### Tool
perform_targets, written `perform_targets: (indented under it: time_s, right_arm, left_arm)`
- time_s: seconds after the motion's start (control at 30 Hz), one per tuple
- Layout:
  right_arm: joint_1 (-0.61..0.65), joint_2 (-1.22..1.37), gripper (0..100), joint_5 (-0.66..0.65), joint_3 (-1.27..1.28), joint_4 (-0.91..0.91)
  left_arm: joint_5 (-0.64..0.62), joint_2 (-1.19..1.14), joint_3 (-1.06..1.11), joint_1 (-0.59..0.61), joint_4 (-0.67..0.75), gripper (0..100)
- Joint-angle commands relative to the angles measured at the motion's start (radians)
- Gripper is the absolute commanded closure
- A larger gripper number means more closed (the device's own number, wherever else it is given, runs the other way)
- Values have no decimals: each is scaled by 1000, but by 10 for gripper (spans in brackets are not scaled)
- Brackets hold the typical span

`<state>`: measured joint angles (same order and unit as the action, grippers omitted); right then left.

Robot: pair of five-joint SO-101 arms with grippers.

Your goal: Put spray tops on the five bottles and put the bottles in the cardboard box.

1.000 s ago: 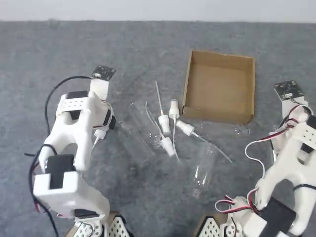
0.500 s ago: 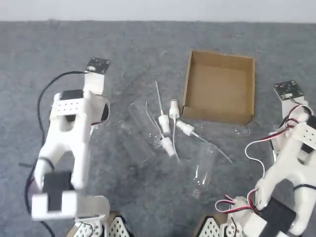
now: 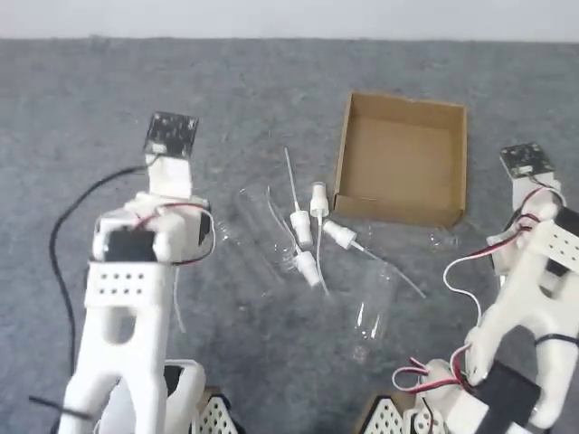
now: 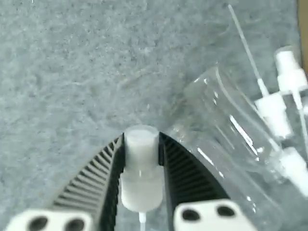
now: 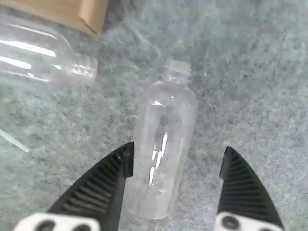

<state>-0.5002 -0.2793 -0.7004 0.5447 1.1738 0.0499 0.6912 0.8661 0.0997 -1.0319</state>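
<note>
Over grey mat (image 4: 72, 57) | left claw (image 4: 140, 139) clamped on spray top (image 4: 140, 185) | right claw (image 5: 178, 150) part open above lying bottle (image 5: 161, 139)

Clear bottles (image 3: 373, 307) and spray tops (image 3: 301, 226) lie beside box (image 3: 398, 210).

Surface: you have 1 grey felt-like mat (image 3: 271, 72) lying under and all around your left gripper (image 4: 140, 137) and right gripper (image 5: 178, 153).
Backdrop: 1 pale strip (image 3: 289, 18) borders the mat's far edge, well beyond both grippers.
</note>
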Motion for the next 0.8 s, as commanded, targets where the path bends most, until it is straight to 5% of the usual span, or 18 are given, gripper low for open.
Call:
perform_targets:
  time_s: [0.0,0.43,0.77]
  right_arm:
    - [41,-5,757,43,-98,39]
    - [33,358,689,110,-328,41]
    - [25,568,831,110,-416,42]
  left_arm:
    - [-29,155,166,-12,173,987]
    - [-32,367,328,-20,212,987]
    - [-32,393,346,-20,212,987]
